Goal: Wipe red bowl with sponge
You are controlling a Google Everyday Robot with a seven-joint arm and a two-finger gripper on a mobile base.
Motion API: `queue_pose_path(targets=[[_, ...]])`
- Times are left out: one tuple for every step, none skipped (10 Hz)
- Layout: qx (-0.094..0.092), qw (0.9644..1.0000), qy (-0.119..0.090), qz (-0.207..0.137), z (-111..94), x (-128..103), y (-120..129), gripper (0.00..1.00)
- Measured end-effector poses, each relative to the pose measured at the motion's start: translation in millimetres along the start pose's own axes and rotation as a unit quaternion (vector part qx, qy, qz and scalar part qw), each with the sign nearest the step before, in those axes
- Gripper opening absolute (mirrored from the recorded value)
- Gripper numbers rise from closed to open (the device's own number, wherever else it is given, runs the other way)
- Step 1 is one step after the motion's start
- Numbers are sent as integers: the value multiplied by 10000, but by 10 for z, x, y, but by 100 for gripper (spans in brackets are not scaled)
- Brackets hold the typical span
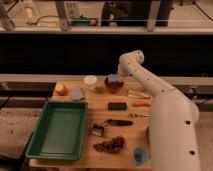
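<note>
The red bowl [114,85] is a small dark maroon bowl at the back of the wooden table [85,159], right of the white cup [90,81]. The pale blue sponge [114,78] is above the bowl's mouth, under the tip of my arm. My gripper [115,76] reaches down from the white elbow at the back over the bowl and is shut on the sponge, which is held above the bowl. The fingers are mostly hidden behind the sponge and wrist.
A green tray [57,127] fills the left front. An orange [60,88] and a grey-blue square piece [76,93] lie at the back left. A black block [117,106], a dark-handled tool [119,122], a brown cluster [110,145] and a blue cup [141,155] lie mid-table. My arm covers the right side.
</note>
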Motion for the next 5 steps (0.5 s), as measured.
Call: queue_pose_path(targets=[[-12,10000,-43,-31,27,-57,-14,0],[-24,10000,-54,-61,49,-73,-14,0],[-33,10000,-55,-75,66,-72,-3,0],[-50,9999,-70,-77,79,-78,14,0],[-68,9999,-90,-88,91,-93,44,0]])
